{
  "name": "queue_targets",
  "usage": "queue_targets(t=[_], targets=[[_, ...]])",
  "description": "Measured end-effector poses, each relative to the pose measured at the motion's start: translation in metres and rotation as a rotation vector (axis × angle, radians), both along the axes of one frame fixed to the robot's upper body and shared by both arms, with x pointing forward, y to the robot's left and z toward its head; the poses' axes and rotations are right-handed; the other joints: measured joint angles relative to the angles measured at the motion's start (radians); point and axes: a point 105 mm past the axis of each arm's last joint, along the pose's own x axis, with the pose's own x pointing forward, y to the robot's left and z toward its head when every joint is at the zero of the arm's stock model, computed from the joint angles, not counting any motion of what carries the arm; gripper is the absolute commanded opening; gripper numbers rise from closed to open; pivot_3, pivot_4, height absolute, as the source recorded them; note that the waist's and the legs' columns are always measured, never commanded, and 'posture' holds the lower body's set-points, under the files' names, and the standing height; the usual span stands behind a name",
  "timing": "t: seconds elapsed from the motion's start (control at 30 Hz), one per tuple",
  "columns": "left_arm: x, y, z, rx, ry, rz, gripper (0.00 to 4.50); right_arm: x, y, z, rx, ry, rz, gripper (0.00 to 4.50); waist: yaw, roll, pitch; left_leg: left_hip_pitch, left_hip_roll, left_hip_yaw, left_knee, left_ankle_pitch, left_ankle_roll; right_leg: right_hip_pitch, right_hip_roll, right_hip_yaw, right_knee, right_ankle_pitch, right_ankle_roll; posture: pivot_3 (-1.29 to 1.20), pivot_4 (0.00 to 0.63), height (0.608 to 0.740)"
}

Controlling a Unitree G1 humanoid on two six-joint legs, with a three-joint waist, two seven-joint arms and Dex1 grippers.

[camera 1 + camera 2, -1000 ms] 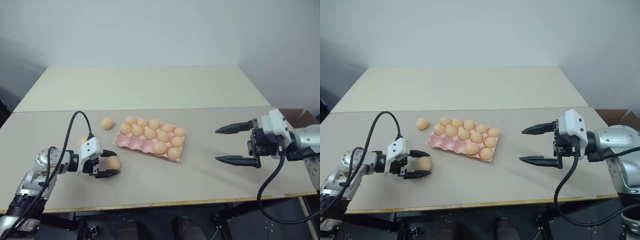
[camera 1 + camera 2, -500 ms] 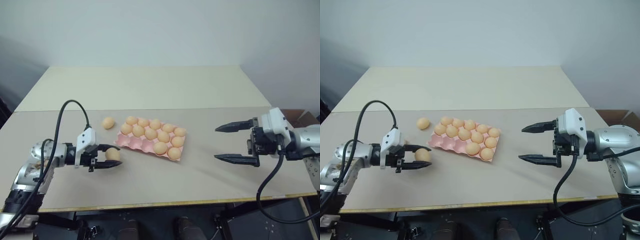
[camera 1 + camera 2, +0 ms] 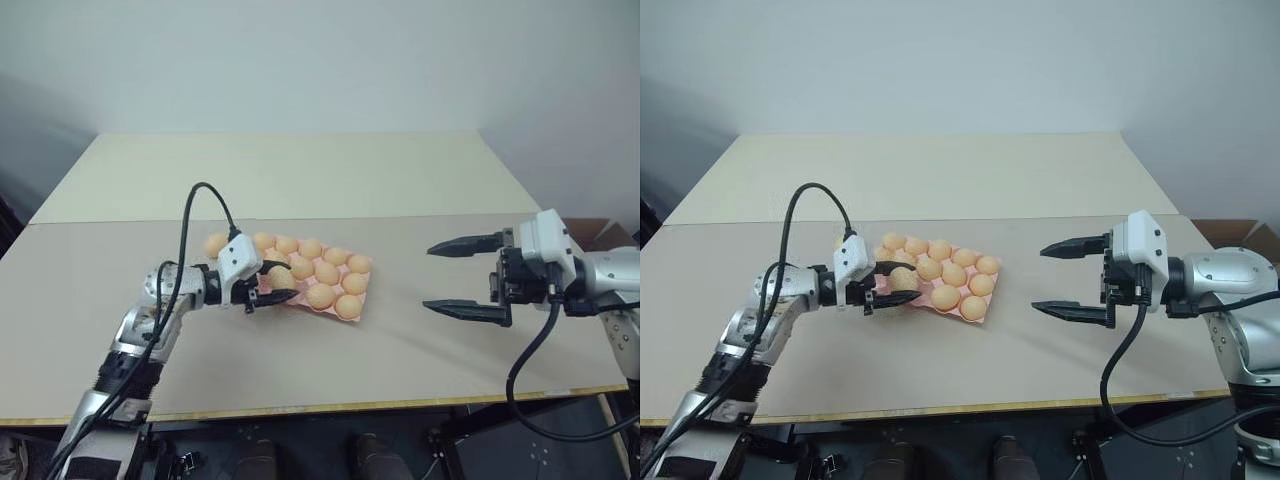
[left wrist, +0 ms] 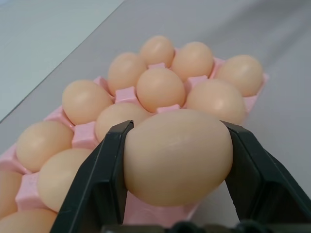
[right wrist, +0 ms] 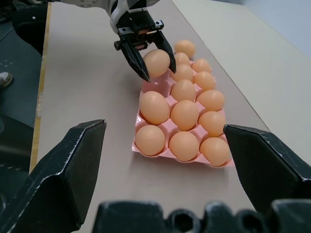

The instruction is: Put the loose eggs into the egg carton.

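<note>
Left gripper [image 3: 275, 284] reaches level — egg [image 3: 280, 277] clamped above the egg carton [image 3: 352, 317].

Table [image 3: 400, 340] – grey-beige top, light wood edge strip along the near side. Second table [image 3: 280, 175] butted against its far edge, paler cream top, seam running straight across between the two. Plain white wall [image 3: 320, 60] behind. Brown cardboard box [image 3: 592, 232] just past the table's right end, partly hidden. Dark floor [image 3: 330, 450] under the near edge – a pair of shoes and black supports visible there.
</note>
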Motion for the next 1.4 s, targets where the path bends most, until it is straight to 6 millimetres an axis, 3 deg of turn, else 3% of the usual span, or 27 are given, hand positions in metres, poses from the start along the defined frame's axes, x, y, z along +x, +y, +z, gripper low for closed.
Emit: queue_targets(t=[0.13, 0.17, 0.33, 0.53, 0.7, 0.93, 1.07, 1.4], targets=[[0.001, -0.003, 0.003, -0.004, -0.002, -0.014, 4.38, -0.002, 0.001, -0.002, -0.002, -0.001, -0.004, 4.5, -0.002, 0.0, 0.0, 0.0, 0.0, 0.0, 0.0, 0.0, 0.0, 0.0, 0.0, 0.0, 0.0, 0.0, 0.0, 0.0, 0.15, 0.74], [0.001, -0.003, 0.004, -0.007, -0.002, -0.018, 4.48, -0.002, 0.001, -0.003, -0.002, 0.001, -0.006, 4.5, -0.002, 0.0, 0.0, 0.0, 0.0, 0.0, 0.0, 0.0, 0.0, 0.0, 0.0, 0.0, 0.0, 0.0, 0.0, 0.0, 0.15, 0.74], [0.0, 0.0, 0.009, -0.01, -0.017, -0.017, 4.48, -0.002, 0.002, -0.003, -0.001, -0.005, -0.008, 4.5, -0.005, 0.0, 0.0, 0.0, 0.0, 0.0, 0.0, 0.0, 0.0, 0.0, 0.0, 0.0, 0.0, 0.0, 0.0, 0.0, 0.15, 0.74], [-0.007, 0.024, 0.026, -0.024, -0.066, 0.031, 4.48, -0.002, 0.003, -0.002, 0.009, -0.011, -0.011, 4.5, -0.016, 0.0, 0.0, 0.0, 0.0, 0.0, 0.0, 0.0, 0.0, 0.0, 0.0, 0.0, 0.0, 0.0, 0.0, 0.0, 0.15, 0.74], [-0.025, 0.066, 0.039, -0.048, -0.058, 0.108, 4.48, -0.002, 0.003, -0.002, 0.014, -0.01, -0.006, 4.5, -0.023, 0.0, 0.0, 0.001, 0.001, 0.0, 0.0, 0.0, 0.0, 0.0, 0.0, 0.0, 0.0, 0.0, 0.0, 0.0, 0.15, 0.74], [-0.079, 0.152, 0.029, -0.013, 0.087, 0.297, 4.48, 0.0, 0.002, -0.004, 0.024, -0.012, 0.001, 4.5, -0.02, 0.0, 0.0, 0.001, 0.002, 0.001, 0.0, 0.0, 0.0, -0.001, 0.0, 0.0, -0.001, -0.004, -0.006, 0.0, 0.15, 0.74], [-0.1, 0.183, 0.037, -0.039, 0.098, 0.424, 4.48, 0.003, -0.001, -0.007, 0.027, 0.004, -0.019, 4.5, -0.009, 0.0, 0.0, 0.001, 0.002, 0.001, 0.0, 0.0, 0.0, -0.001, -0.002, -0.001, -0.001, -0.004, -0.007, 0.0, 0.15, 0.74], [-0.116, 0.181, 0.039, -0.099, 0.089, 0.497, 4.48, 0.005, -0.003, -0.01, 0.03, 0.037, -0.035, 4.5, -0.006, 0.0, 0.0, 0.001, 0.002, 0.002, 0.0, 0.0, 0.0, -0.001, -0.001, -0.001, -0.001, -0.004, -0.007, 0.0, 0.15, 0.74]])
